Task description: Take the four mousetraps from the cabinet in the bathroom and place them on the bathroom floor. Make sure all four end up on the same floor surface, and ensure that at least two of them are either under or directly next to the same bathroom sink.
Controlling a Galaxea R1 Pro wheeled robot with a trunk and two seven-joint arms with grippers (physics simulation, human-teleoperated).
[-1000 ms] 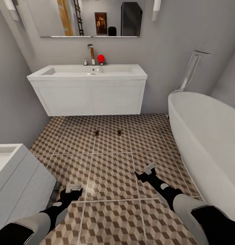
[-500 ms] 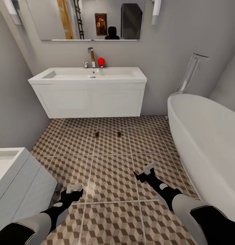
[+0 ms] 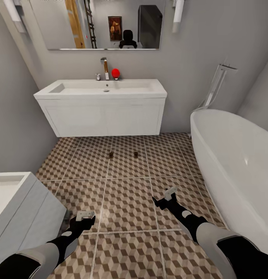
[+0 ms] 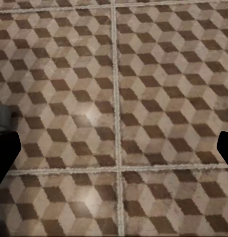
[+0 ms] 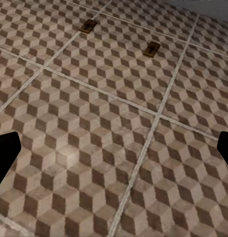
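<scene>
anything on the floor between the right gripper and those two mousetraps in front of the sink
Nothing visible. Bare bathroom floor lies between the right gripper and the two mousetraps, which lie apart in front of the sink. The bathtub stands off to the robot's right, clear of that stretch.

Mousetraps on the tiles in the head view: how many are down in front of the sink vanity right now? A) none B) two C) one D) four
B: two mousetraps, one and the other, lie side by side on the bathroom floor just in front of the sink vanity; the right wrist view shows the same pair.
</scene>
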